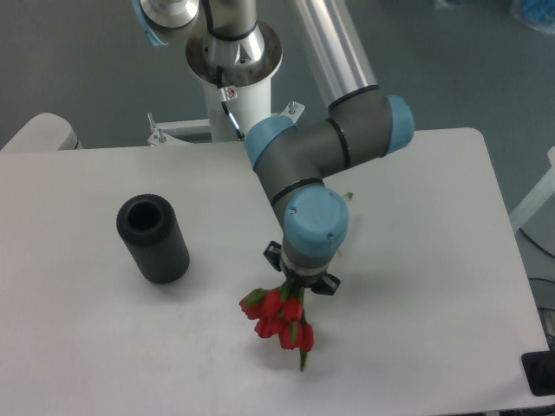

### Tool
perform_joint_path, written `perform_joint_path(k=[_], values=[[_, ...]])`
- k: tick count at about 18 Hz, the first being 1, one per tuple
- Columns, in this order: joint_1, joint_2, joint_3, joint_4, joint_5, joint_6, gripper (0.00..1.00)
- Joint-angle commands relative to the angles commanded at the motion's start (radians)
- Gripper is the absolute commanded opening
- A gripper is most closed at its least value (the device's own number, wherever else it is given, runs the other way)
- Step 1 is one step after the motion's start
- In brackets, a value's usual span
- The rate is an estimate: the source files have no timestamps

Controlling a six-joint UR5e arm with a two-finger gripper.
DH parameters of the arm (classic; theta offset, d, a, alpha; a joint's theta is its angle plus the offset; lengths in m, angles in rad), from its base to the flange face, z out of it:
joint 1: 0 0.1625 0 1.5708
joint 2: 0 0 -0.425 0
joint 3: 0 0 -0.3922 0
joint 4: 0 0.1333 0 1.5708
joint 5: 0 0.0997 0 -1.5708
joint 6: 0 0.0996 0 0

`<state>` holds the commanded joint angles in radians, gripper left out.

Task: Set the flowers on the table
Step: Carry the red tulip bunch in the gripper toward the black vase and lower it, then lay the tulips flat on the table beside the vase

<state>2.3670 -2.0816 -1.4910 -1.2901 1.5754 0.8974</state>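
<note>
The flowers (279,316), a small bunch of red buds on thin green stems, hang over the front middle of the white table (104,347). My gripper (300,282) points down and is shut on the stems just above the buds. The wrist hides most of the stems; a pale stem end peeks out to its right. One green stem tip points down below the buds. Whether the buds touch the tabletop I cannot tell.
A black ribbed cylinder (153,237) stands upright on the left part of the table, well apart from the flowers. The arm's white base column (234,82) rises behind the far edge. The table's right edge runs past x 560.
</note>
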Motion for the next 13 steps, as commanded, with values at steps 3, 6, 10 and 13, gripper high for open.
perform_joint_path(k=[3, 6, 10, 13], values=[[-0.012, 0.000, -0.008, 0.000, -0.002, -0.029, 0.25], [-0.025, 0.002, -0.017, -0.002, -0.002, -0.028, 0.44], [-0.035, 0.018, -0.046, 0.032, -0.002, -0.031, 1.00], [-0.035, 0.021, -0.046, 0.038, -0.002, -0.031, 1.00]])
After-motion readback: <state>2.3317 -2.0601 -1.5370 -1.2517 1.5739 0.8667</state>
